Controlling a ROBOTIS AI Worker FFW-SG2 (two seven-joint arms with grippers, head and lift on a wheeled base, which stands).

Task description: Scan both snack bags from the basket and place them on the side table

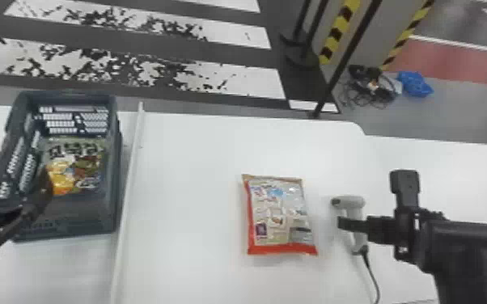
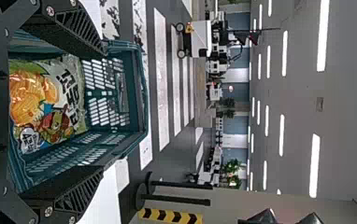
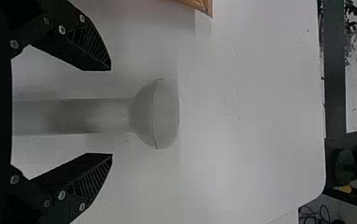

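While one snack bag (image 1: pixel 277 214) lies on the table (image 1: pixel 190 161), my right gripper (image 1: pixel 372 200) is over the scanner (image 1: pixel 350 201), left gripper (image 1: pixel 12 174) at the basket (image 1: pixel 113 169), other bag (image 1: pixel 79 169) inside, both jaw pairs apart

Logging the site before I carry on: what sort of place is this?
Probably a robotics test hall or converted indoor garage: rows of strip lights on the ceiling, worn crosswalk-like stripes across the floor, and a white table holding a basket and handheld scanner.
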